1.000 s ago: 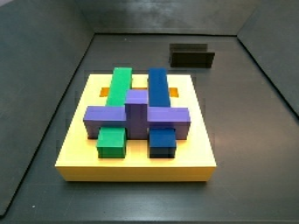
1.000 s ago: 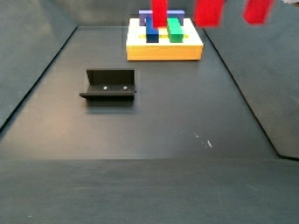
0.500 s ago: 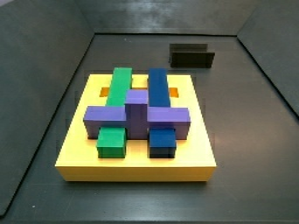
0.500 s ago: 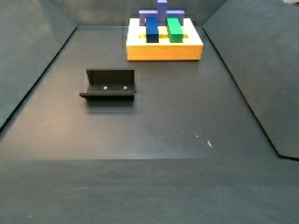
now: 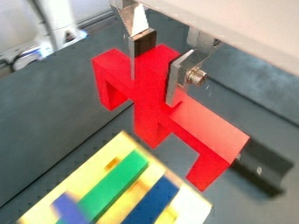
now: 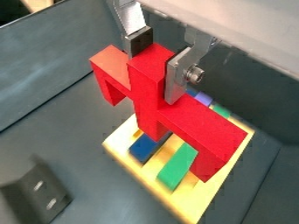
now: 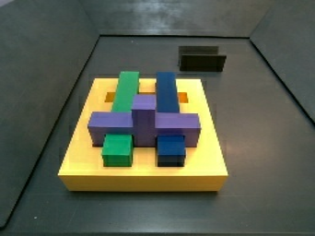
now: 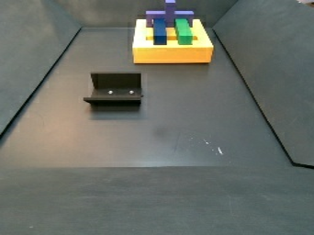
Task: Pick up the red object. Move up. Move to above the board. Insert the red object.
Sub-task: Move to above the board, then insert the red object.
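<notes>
Red is the piece nearest to my wrist: the red object (image 5: 158,105) sits between my silver fingers (image 5: 181,77), and my gripper (image 6: 158,59) is pinching its central stem from both sides. In both wrist views the board (image 6: 229,154) lies below the red object, with green and blue blocks on it. Beyond the board, in a side view, the fixture (image 7: 204,60) stands on the dark floor (image 8: 160,147).

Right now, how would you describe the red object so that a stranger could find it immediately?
Start from the yellow board with its green, blue and purple blocks. Above it, in both wrist views, the gripper holds the red object by its upright stem. It is the only bright red piece, a bar with three legs; neither side view shows it.
</notes>
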Controlling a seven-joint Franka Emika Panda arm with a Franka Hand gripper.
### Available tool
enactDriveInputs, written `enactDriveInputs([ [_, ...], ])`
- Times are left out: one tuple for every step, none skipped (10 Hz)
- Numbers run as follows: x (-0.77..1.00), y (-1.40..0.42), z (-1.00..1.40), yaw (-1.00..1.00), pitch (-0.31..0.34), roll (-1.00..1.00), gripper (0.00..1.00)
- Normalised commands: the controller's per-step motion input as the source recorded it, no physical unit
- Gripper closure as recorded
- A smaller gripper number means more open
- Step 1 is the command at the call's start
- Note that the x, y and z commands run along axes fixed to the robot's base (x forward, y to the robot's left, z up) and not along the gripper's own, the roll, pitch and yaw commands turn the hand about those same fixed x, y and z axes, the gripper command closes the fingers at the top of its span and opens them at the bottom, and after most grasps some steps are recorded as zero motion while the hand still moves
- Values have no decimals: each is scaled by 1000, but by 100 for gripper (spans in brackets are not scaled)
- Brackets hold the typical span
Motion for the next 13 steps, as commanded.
enactDriveInputs([
  [193, -828, 111, 11, 172, 21, 100],
  [109, -231, 47, 6, 147, 17, 100],
  [-46, 17, -191, 0, -103, 0, 100],
  [-169, 174, -483, -29, -136, 134, 100],
  [-74, 391, -709, -177, -139, 207, 100],
  [0, 426, -783, -140, -56, 283, 100],
  [11, 354, -857, -100, -36, 253, 100],
  [0, 120, -943, -57, -43, 191, 100],
  [0, 0, -829, 0, -181, 119, 100],
  [0, -163, -800, -29, -219, 114, 100],
  [0, -171, -774, -6, -220, 131, 100],
  [0, -151, -754, 0, -237, 116, 100],
  [0, -117, -637, 0, -221, 111, 100],
])
